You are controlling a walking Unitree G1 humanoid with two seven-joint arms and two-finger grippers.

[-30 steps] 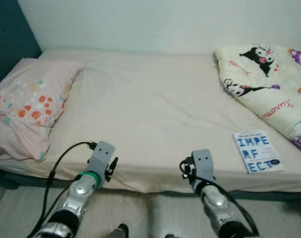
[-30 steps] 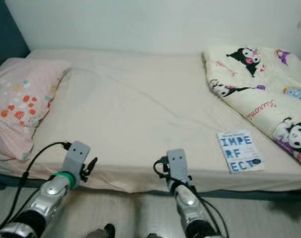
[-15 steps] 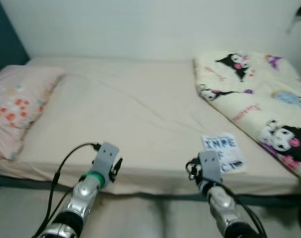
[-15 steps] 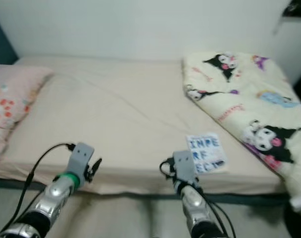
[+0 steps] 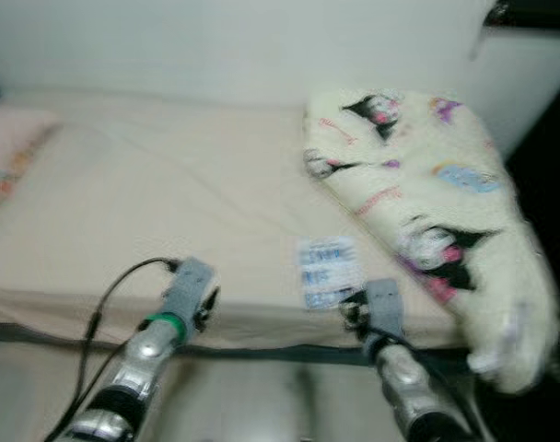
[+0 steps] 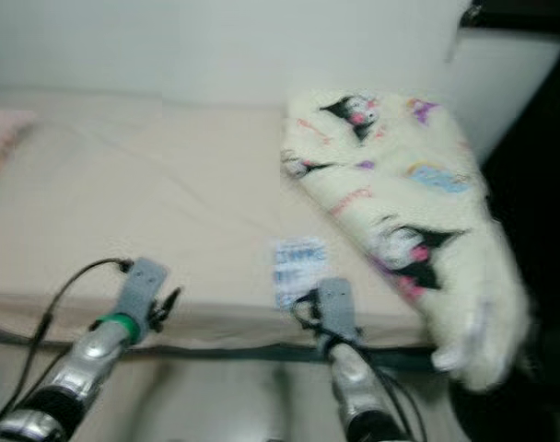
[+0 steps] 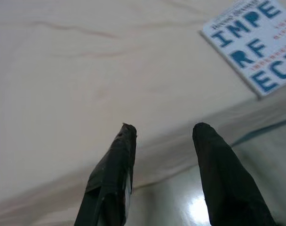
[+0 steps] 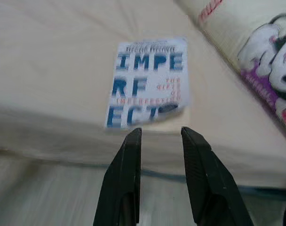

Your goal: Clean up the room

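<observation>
Bed (image 5: 151,212): big, cream sheet, head views blurry.
Book (image 8: 148,81): white w/ blue letters, lies flat near the bed's front edge, just beside the blanket.
Blanket (image 5: 427,193): cream w/ cartoon pics, bunched up on the bed's right end, hangs over the edge.
Pillow (image 5: 8,157): pink, far left on the bed.
Right gripper (image 8: 161,134): fingers a bit apart, holds nothing, just in front of the book, at the bed edge.
Left gripper (image 7: 163,129): fingers apart, holds nothing, over the bed's front edge, book off to its side.
</observation>
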